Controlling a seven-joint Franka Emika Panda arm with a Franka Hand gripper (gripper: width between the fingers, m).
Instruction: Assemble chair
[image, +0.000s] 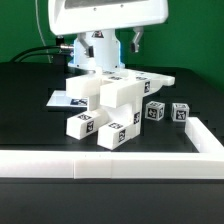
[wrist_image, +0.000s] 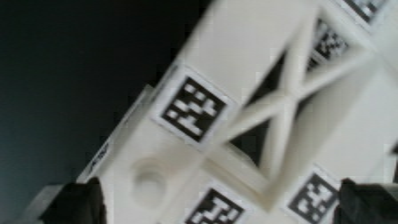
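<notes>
The chair is mostly assembled from white tagged pieces in the middle of the black table. A wide slotted panel (image: 112, 84) lies on top, joined to the seat as the chair's back. Two small leg cubes (image: 153, 112) (image: 180, 113) stand to the exterior view's right. My gripper (image: 100, 64) hangs low over the far end of the panel. In the blurred wrist view the slotted panel (wrist_image: 267, 110) fills the picture. My gripper (wrist_image: 222, 207) is open, its dark fingers (wrist_image: 64, 205) standing wide at either side of the panel's end.
A long white border rail (image: 110, 162) runs along the front and turns up the exterior view's right side (image: 206, 136). The marker board (image: 62, 99) lies flat on the table at the exterior view's left, partly under the chair.
</notes>
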